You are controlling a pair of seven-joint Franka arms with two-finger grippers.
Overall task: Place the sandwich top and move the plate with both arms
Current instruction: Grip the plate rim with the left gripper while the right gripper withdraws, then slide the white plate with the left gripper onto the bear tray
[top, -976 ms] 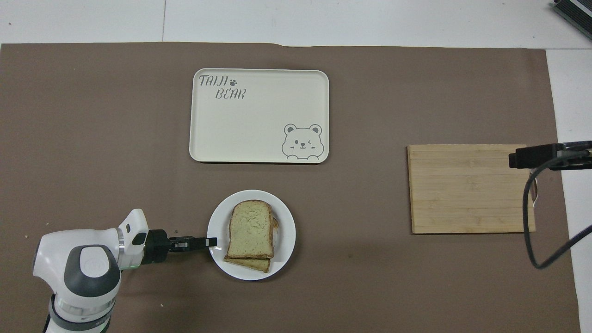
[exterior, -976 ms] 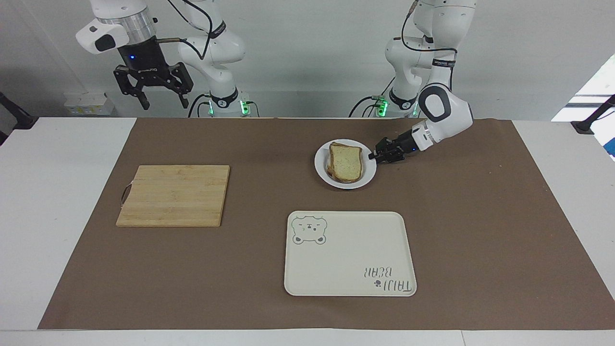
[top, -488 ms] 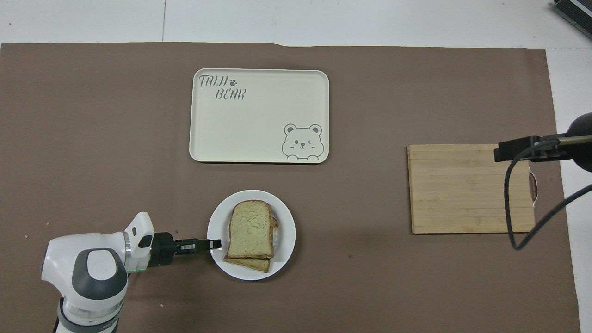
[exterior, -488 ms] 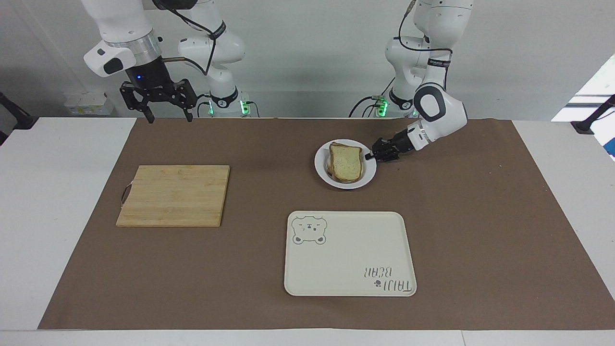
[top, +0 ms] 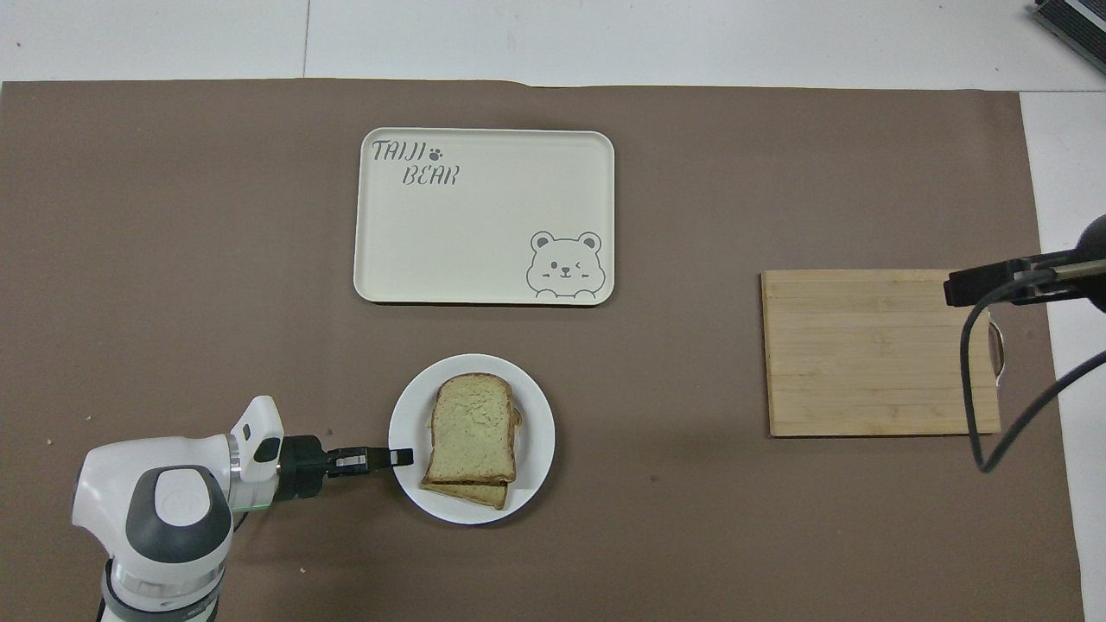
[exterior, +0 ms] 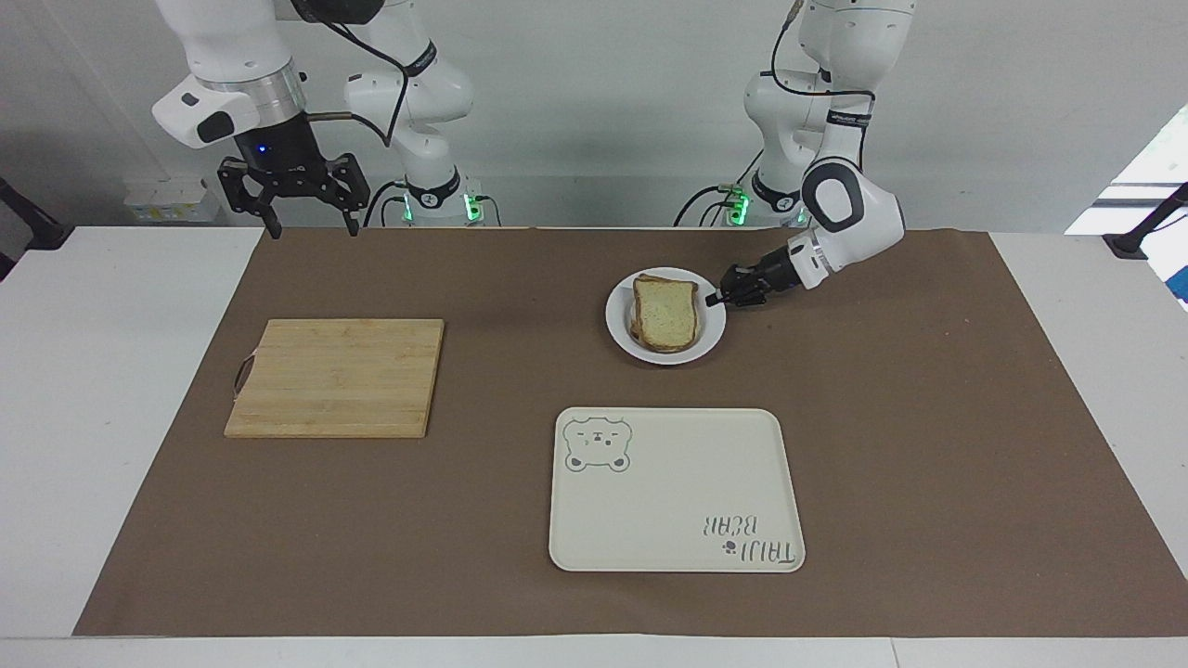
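Facing view shows you the plate [exterior: 620,329] just above the middle of the frame, on the brown mat [exterior: 928,417] that covers the desk [exterior: 93,371]. On the plate the sandwich top [exterior: 666,311] lies flat over a lower slice [top: 471,494] whose edge peeks out in the overhead view. Your left hand [exterior: 713,300] is low at the plate's rim, on the side toward the left arm's end of the desk, its fingers pinched together on that rim. Your right hand [exterior: 306,223] hangs in the upper left of the frame, over the mat's top edge, fingers spread apart and holding nothing. Below it lies a wooden cutting board [exterior: 336,378]. At the lower middle sits a cream tray [exterior: 673,487] with a bear drawing
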